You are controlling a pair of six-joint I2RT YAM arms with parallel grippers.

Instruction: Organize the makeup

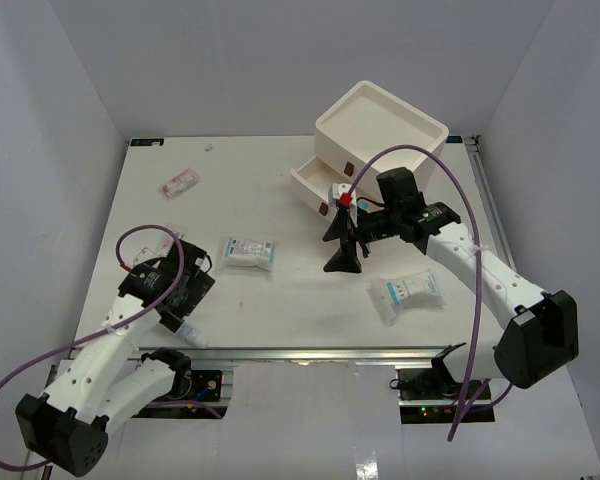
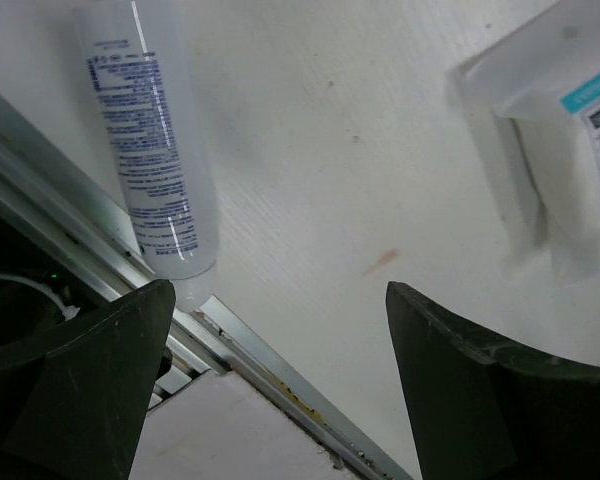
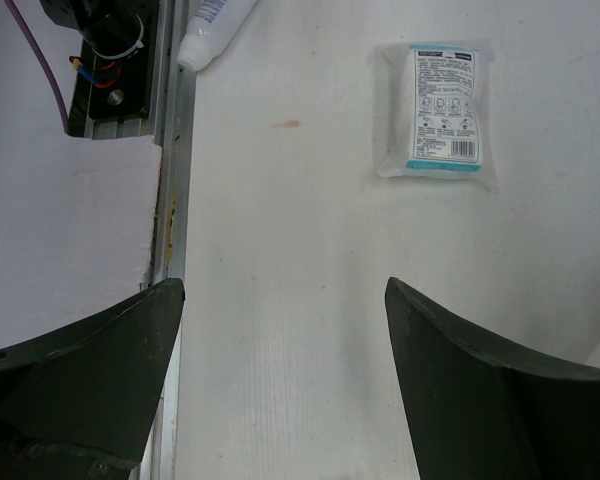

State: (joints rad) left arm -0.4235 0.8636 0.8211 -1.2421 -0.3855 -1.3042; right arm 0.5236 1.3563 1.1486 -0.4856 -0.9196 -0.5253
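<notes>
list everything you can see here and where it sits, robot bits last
table: one, white, under everything
drawer box: one, white, far right, one drawer pulled out
packets: two, white with teal print, one mid-table, the other by the right arm
sachet: one, pinkish, far left
tube: one, white with blue print, at the near edge
arms: two, white and black, based at the near edge
left end effector: one, black, open, beside the tube
right end effector: one, black, open, in front of the drawer box
</notes>
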